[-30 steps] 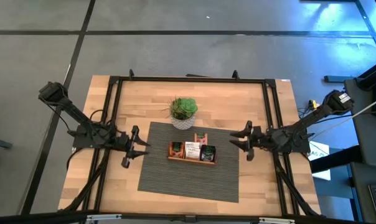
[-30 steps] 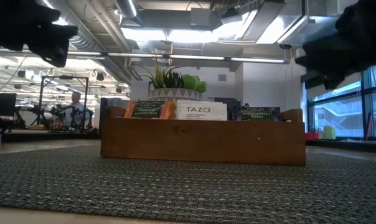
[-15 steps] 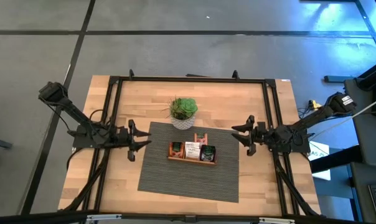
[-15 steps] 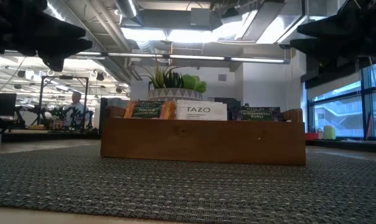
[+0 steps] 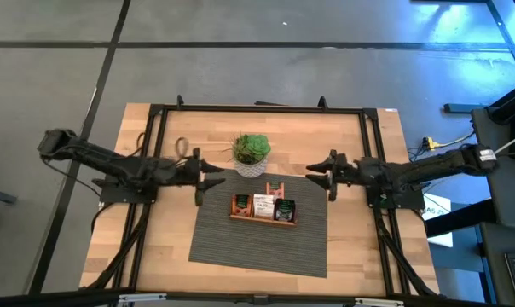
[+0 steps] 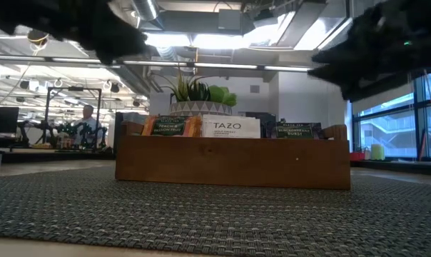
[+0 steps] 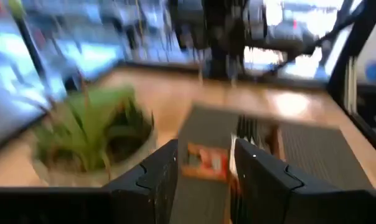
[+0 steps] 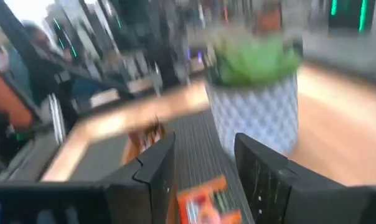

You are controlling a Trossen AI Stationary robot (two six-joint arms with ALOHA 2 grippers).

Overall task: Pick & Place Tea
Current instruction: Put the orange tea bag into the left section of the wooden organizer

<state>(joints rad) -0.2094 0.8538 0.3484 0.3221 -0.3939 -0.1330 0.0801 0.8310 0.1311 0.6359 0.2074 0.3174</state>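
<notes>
A: So where's the tea (image 5: 263,205)? Middle of the frame, flat little packets standing on edge in the wooden tray (image 5: 263,218), probably so a gripper can pinch one from above. One lies loose just above the tray.

B: Both arms are empty. The left gripper (image 5: 199,170) and right gripper (image 5: 328,174) have fingers spread apart, flanking the plant pot (image 5: 251,165).

A: The woven grey mat (image 5: 257,251) looks grippy.

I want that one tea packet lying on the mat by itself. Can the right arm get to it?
Probably yes. The loose tea sachet lies alone on the mat behind the wooden tray, and the right end effector, fingers open, faces it with nothing between.
</notes>
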